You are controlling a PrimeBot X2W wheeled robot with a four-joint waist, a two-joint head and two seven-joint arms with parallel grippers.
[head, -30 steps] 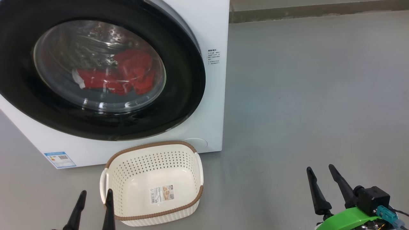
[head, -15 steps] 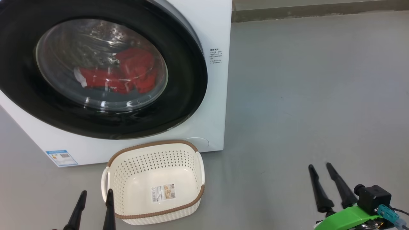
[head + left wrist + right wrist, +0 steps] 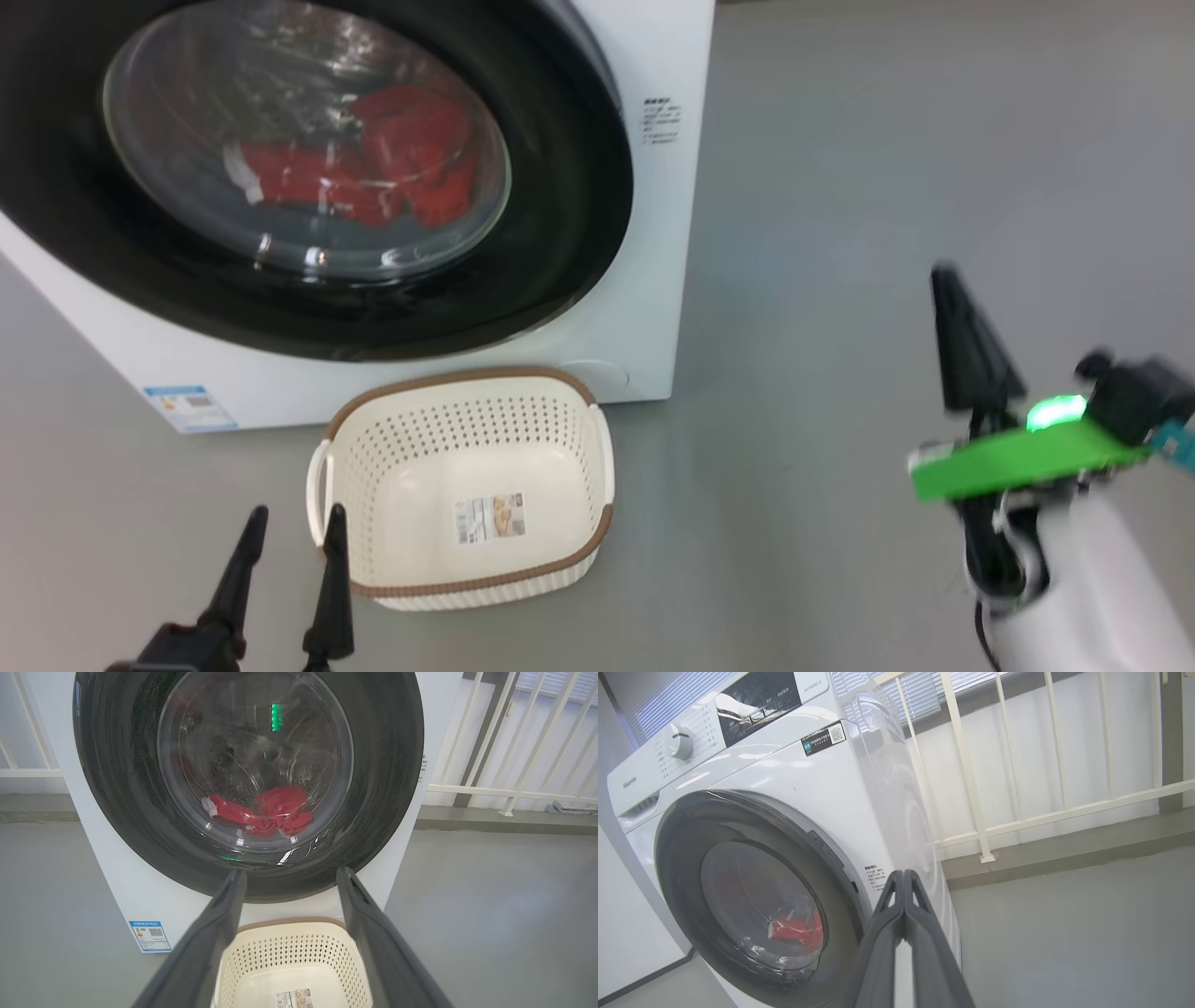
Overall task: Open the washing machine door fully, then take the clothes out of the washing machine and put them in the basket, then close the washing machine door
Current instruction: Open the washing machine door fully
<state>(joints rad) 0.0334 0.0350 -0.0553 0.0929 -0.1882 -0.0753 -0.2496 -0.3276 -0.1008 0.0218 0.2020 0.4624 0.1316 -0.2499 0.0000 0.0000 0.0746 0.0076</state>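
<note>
The white washing machine (image 3: 653, 56) stands on the floor with its door (image 3: 560, 233) closed flat against the front. Through the glass window I see the red clothes (image 3: 373, 168) lying in the drum, also red clothes (image 3: 271, 814) and red clothes (image 3: 796, 928). The cream basket (image 3: 467, 392) sits empty in front of the machine, holding just a label. My left gripper (image 3: 291, 523) is open at the basket's left, touching nothing. My right gripper (image 3: 948, 280) is raised to the right of the machine, fingers pressed together and empty, right gripper (image 3: 903, 877).
Grey floor spreads to the right of the machine. A white railing (image 3: 971, 765) and a low kerb (image 3: 1064, 851) run behind it. The machine's control panel and dial (image 3: 679, 742) are at its top. A blue label (image 3: 191, 406) marks the lower front.
My right gripper has shut and risen well up from the lower right. The head camera has shifted, so the machine and basket sit differently in view. The left gripper stays open.
</note>
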